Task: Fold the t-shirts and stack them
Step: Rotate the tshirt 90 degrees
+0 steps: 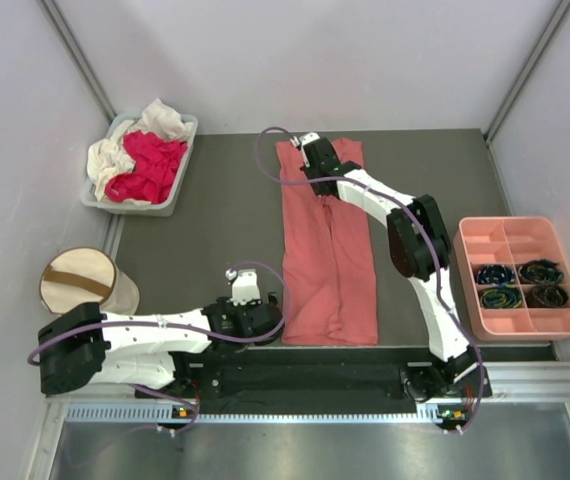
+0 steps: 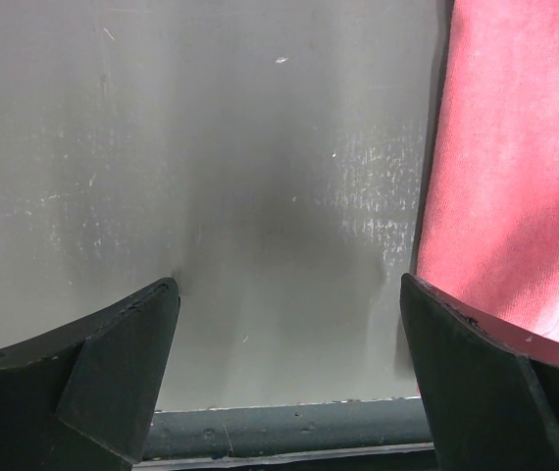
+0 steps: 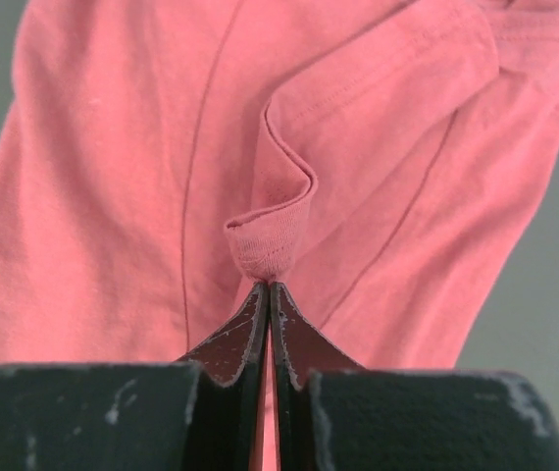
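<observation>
A salmon-pink t-shirt (image 1: 328,255) lies on the dark table as a long folded strip running from far to near. My right gripper (image 1: 317,158) is over its far end and is shut on a pinched fold of the shirt. My left gripper (image 1: 265,322) stands open just above the table at the shirt's near left corner; its right finger (image 2: 476,363) is by the shirt's edge (image 2: 515,177), with bare table between the jaws. Magenta-red (image 1: 150,165) and cream-white (image 1: 115,160) t-shirts are piled in a grey bin (image 1: 180,185) at the far left.
A cream drum-shaped fabric bin (image 1: 80,282) with a brown strap stands at the near left. A salmon-pink plastic tray (image 1: 520,275) with compartments, some holding dark coiled items, sits at the right. The table's front rail (image 2: 289,427) runs just below my left gripper.
</observation>
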